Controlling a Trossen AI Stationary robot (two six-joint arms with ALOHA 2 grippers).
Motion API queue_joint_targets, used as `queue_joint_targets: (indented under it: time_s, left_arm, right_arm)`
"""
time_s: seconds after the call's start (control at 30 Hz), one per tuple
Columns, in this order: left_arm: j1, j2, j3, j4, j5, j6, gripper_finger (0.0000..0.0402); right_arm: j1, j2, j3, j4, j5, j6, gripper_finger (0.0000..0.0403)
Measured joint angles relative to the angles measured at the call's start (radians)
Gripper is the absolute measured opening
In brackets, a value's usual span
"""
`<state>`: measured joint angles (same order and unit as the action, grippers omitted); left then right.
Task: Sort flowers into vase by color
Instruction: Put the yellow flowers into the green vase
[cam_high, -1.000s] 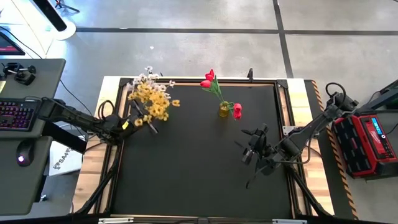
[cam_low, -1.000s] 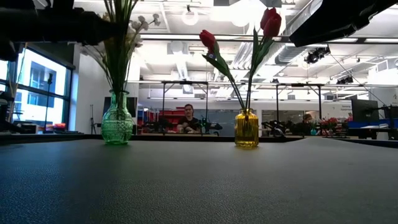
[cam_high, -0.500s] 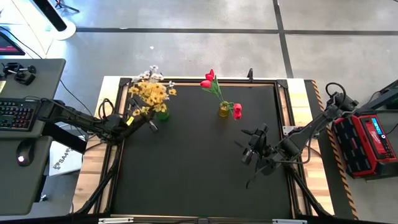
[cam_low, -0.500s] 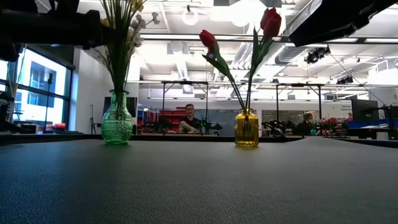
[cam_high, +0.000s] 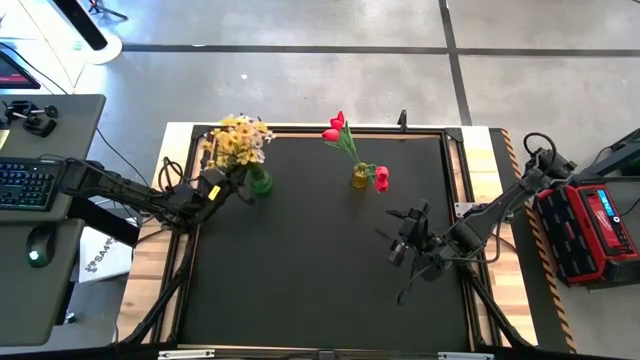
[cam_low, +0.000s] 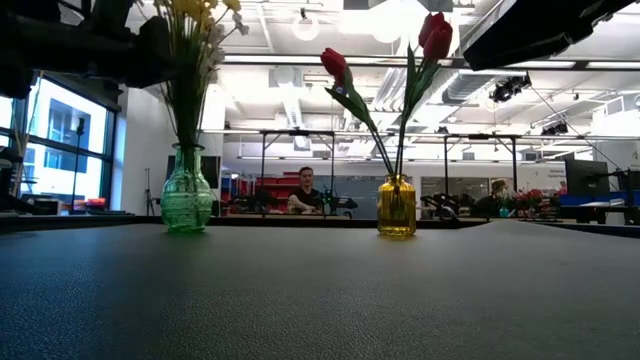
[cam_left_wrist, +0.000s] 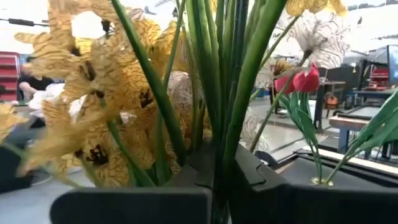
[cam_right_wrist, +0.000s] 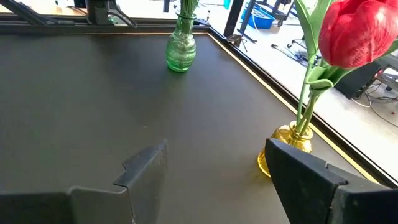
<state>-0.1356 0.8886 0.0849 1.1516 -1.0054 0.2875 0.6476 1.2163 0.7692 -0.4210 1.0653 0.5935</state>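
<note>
Flowers stood in two vases on the black tabletop (cam_high: 320, 270), observed from the near edge outward. At roughly 4 o'clock from the tabletop's centre, the right gripper (cam_high: 402, 243) hung above bare mat, its fingers (cam_right_wrist: 143, 171) spread apart and holding nothing. Farther back, at about 1 o'clock, the yellow vase (cam_low: 396, 207) held the red tulips (cam_low: 434, 35), one bloom drooping low beside the vase's rim in the high view, the others leaning toward 11 o'clock. At about 10 o'clock from centre, the green vase (cam_low: 186, 200) stood with the yellow and white bunch (cam_high: 236, 139) rising from it. The left gripper (cam_high: 222, 186) was just beside that vase, its fingers (cam_left_wrist: 261, 193) closed on the green stems (cam_left_wrist: 211, 93) of the bunch above the neck. Whether the stem ends sat fully inside the vase could not be told. Beyond the tabletop, a person (cam_low: 304, 192) sat in the room behind.
</note>
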Motion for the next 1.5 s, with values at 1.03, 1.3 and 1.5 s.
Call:
queue_joint_targets:
  time_s: [1.03,1.3,1.5]
  left_arm:
    - [0.0,-0.008,0.023,-0.298,0.018,-0.191,0.0135]
    - [0.0,-0.069,0.104,-0.536,0.052,-0.232,0.0148]
    - [-0.004,-0.141,0.208,-0.88,0.108,-0.322,0.0148]
  right_arm:
    - [0.0,0.0,0.0,0.002,-0.009,0.0,0.0254]
    - [0.0,0.0,0.0,0.002,-0.026,0.0,0.0254]
    - [0.0,0.0,0.0,0.002,-0.026,-0.01,0.0254]
